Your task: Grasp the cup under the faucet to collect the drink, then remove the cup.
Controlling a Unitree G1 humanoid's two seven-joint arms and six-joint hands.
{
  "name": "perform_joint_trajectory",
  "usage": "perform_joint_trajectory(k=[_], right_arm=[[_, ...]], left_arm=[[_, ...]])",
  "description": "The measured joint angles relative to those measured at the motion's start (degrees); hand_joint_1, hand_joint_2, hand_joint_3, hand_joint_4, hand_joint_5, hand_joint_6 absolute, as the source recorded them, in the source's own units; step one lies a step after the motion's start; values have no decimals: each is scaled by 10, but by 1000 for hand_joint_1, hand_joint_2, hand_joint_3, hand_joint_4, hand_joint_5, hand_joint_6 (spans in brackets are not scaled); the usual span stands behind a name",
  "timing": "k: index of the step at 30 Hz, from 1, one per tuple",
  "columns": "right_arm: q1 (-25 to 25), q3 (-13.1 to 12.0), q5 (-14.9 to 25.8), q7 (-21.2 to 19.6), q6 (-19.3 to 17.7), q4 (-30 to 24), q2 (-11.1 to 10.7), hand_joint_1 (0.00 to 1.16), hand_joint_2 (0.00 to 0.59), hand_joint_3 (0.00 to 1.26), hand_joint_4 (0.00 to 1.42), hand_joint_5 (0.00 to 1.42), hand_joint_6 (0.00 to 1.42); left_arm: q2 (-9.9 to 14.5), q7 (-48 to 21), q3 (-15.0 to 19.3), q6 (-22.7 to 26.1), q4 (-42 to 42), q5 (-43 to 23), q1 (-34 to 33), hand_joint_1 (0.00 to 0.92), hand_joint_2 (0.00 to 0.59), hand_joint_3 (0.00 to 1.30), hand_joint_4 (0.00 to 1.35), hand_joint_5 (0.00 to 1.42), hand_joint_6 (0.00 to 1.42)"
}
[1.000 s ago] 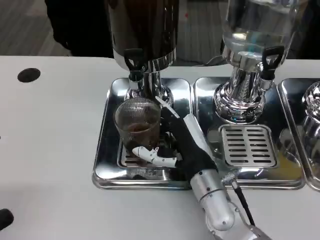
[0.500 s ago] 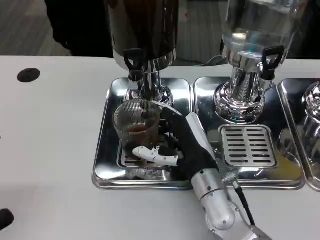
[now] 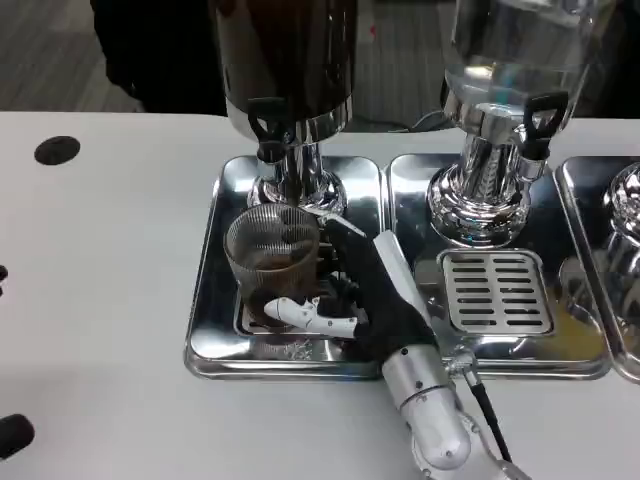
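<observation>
Over the last second the ribbed glass cup [image 3: 272, 252] had slid a little toward the left edge of its steel drip tray [image 3: 210, 300] and come slightly nearer the front rim, carried by the right hand [image 3: 352, 300]. It was still beneath the black faucet [image 3: 266, 128] of the dark drink dispenser [image 3: 285, 60], so that the spout stood roughly over its mouth. A shallow layer of brown drink lay in the bottom. I took this to mean that the cup was not yet being taken away; it appeared to sit low over the tray's slotted grate, and I could not tell whether it had been lifted clear.

The right hand's fingers [image 3: 325, 322] were wrapped round the lower part of the glass: a white one curled across the near side at the base, and the black ones reached round the right side and behind. They were closed on the cup, not spread.

Beside it, on the neighbouring tray [image 3: 400, 200], the clear water dispenser [image 3: 505, 60] stood untouched over its own grate [image 3: 497, 290]. At the white table's [image 3: 100, 250] left edge only dark tips [image 3: 12, 436] of what I judged to be the left hand showed, too little to say how its fingers lay.
</observation>
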Motion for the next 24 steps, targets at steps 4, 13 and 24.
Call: perform_joint_trajectory(k=[4, 13, 24], right_arm=[[14, 1, -2, 0, -1, -16, 0, 898, 194, 330, 375, 429, 438], [64, 3, -3, 2, 0, -96, -22, 893, 201, 335, 377, 437, 442], [101, 2, -3, 15, 5, -156, -35, 890, 204, 344, 392, 447, 464]], left_arm=[[0, 0, -3, 3, 0, 0, -2, 0, 2, 0, 0, 0, 0], [-1, 0, -13, 9, -2, 2, -9, 0, 1, 0, 0, 0, 0], [-2, 0, -21, 16, -6, 3, -17, 0, 0, 0, 0, 0, 0]])
